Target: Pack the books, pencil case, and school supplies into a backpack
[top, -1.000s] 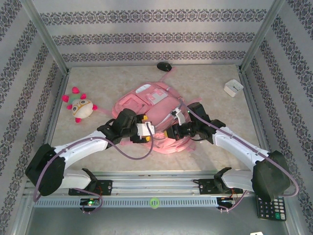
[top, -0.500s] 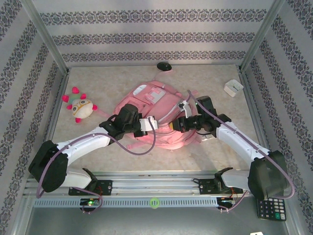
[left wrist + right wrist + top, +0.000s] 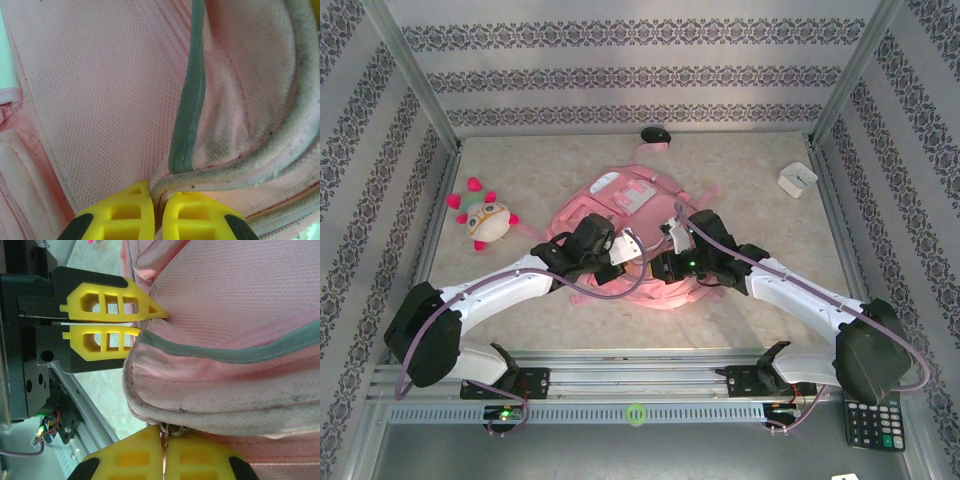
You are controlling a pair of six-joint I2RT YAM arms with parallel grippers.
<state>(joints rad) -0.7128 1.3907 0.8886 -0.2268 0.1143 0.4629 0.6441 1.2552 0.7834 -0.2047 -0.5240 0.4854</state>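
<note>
1. Left gripper (image 3: 156,187): yellow fingers pinched together on a fold of the large pink fabric backpack (image 3: 100,100). A grey-green piped seam (image 3: 192,90) runs away from the tips.
2. Right gripper (image 3: 164,432): fingers clamped tight, with what looks like a small metal zip pull (image 3: 172,429) caught between them. Pink mesh bulges directly ahead of its tips.
3. From the right wrist, the left gripper (image 3: 152,323) sits just beyond, across the bulged rim; near, not touching.
4. Overhead, both grippers (image 3: 625,262) (image 3: 660,268) hold the backpack's (image 3: 620,205) rim near its middle; its bulk lies past their tips.
5. Progress, my judgement: this is rim and zip work. The interior is hidden, so I cannot tell whether the things to be packed are already inside. If they are, only the zip run is left. If not, all loading remains.
</note>
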